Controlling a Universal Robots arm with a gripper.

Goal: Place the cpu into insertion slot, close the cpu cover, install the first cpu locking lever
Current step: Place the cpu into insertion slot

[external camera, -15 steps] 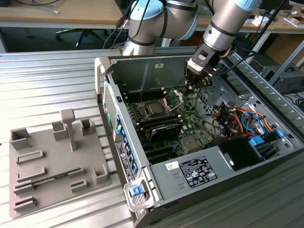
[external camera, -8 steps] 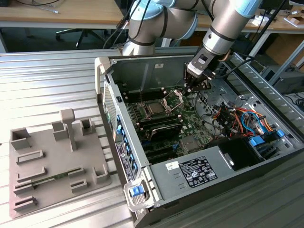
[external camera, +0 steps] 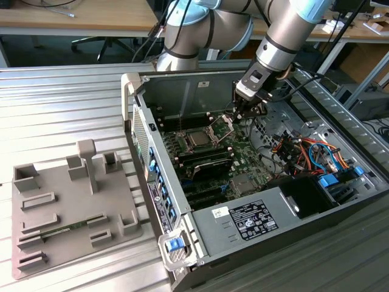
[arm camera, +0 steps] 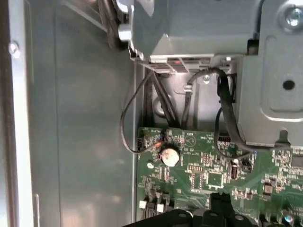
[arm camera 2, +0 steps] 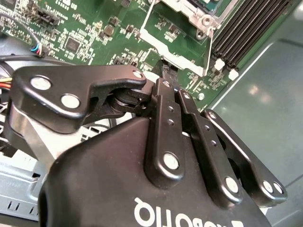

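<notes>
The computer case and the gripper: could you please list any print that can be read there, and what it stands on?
Label on the case's grey metal panel: print too small to read.
Gripper: white maker's lettering on its body, upside down and cut off, so not quoted.
Motherboard: white markings too small to read.

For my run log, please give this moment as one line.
chip: in socket | cover: raised, not closed | tool: at cover's edge
</notes>
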